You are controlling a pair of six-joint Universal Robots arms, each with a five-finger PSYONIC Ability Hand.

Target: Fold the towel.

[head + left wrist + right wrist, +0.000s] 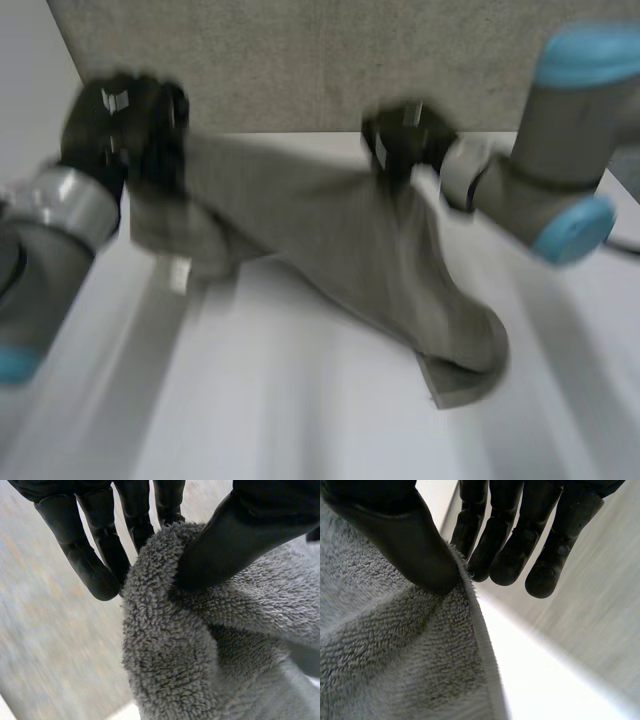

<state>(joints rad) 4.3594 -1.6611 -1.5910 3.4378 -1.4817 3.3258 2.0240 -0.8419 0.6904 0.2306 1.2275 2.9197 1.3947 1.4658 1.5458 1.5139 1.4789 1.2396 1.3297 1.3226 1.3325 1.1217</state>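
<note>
White surface [300, 420] touches just the low corner of the grey towel [330, 230], which hangs between my left robot hand [125, 125] and right robot hand [405, 140], each pinching its top edge with thumb against fingers, so I judge no fold laid down yet.

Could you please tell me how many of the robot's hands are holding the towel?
2. The left hand pinches a bunched part of the towel between thumb and fingers; the right hand pinches its hemmed edge likewise.
</note>
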